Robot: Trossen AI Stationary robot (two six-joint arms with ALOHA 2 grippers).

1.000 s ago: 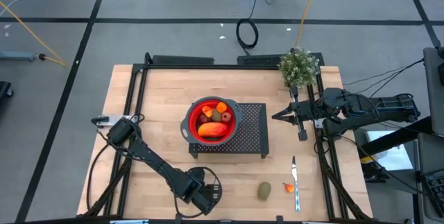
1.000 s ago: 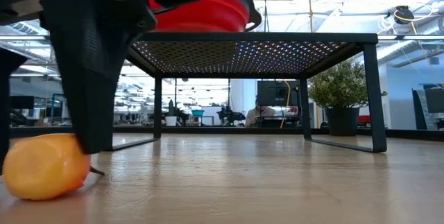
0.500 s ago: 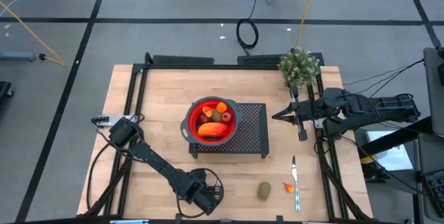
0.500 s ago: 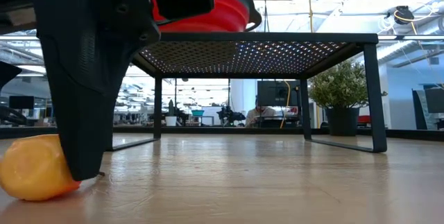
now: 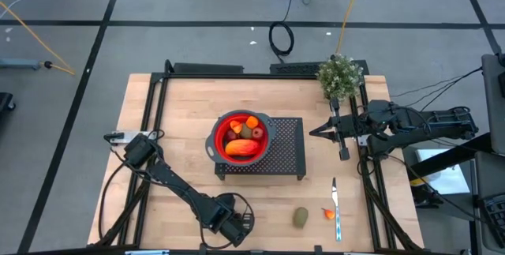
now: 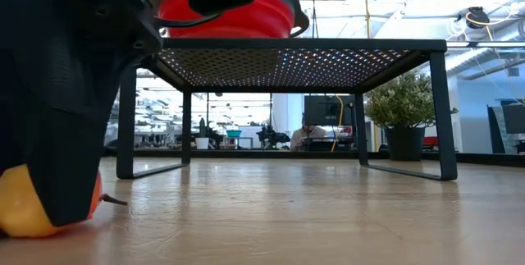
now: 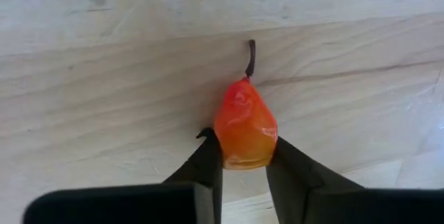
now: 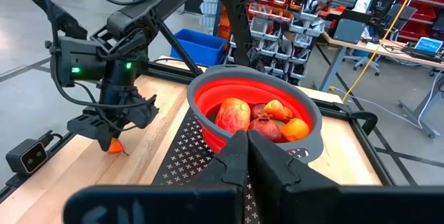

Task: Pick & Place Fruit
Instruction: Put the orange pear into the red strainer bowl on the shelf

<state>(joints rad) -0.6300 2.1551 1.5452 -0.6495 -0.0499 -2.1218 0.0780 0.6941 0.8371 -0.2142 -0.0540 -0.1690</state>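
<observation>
While the right gripper (image 5: 312, 133) waits shut near the surface's right edge, the left gripper (image 7: 244, 165) is down at the front edge, its fingers (image 7: 208, 165) narrowed onto a small pear (image 7: 244, 128), touching it on both sides. The step in hand looks like the grasp itself. Next would be a lift clear of the surface (image 5: 173, 121), then a carry over to the red bowl (image 5: 217, 133) on the perforated black rack (image 5: 288, 148), where other fruit already lie. The pear is glossy orange-yellow, tapering to a thin dark stem; the surface is pale wood.
</observation>
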